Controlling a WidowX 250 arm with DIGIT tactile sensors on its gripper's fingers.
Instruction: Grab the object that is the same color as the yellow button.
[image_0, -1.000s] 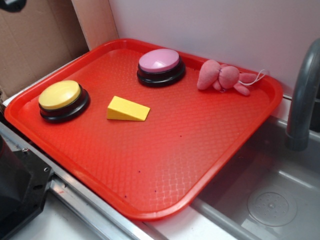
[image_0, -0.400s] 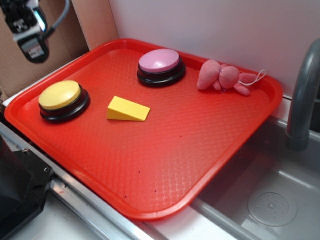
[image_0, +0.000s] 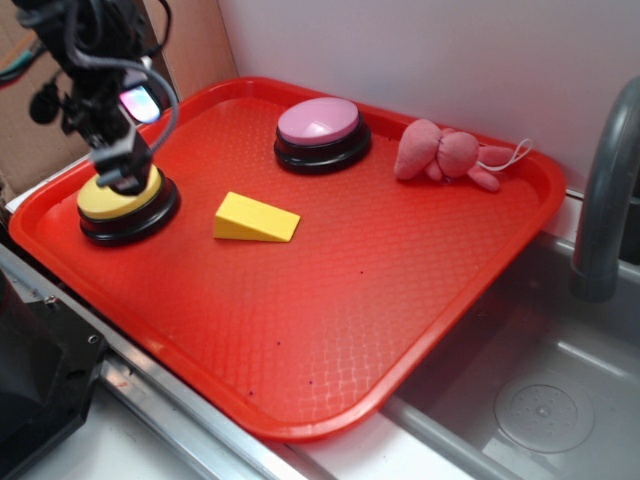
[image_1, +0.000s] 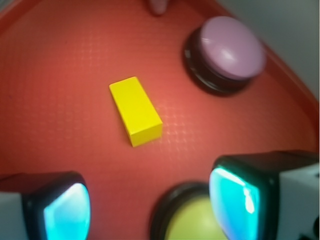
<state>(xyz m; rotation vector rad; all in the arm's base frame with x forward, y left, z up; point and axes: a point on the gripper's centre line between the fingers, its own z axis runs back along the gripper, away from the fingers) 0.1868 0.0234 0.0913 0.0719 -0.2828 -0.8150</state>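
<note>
The yellow wedge block (image_0: 256, 218) lies on the red tray (image_0: 330, 320), left of middle; it also shows in the wrist view (image_1: 136, 111), ahead of the jaws. The yellow button (image_0: 122, 203) with its black base sits at the tray's left; its cap shows low in the wrist view (image_1: 192, 220). My gripper (image_0: 124, 172) hangs open and empty over the yellow button, left of the wedge. In the wrist view the gripper (image_1: 150, 210) has its two pads wide apart with nothing between them.
A pink-topped button (image_0: 320, 132) stands at the tray's back, also in the wrist view (image_1: 230, 50). A pink plush toy (image_0: 447, 155) lies back right. A sink basin (image_0: 540, 400) and grey faucet (image_0: 605, 200) are right of the tray. Cardboard (image_0: 40, 120) stands behind left.
My gripper has come down from the top left corner to over the yellow button. Nothing on the tray has moved.
</note>
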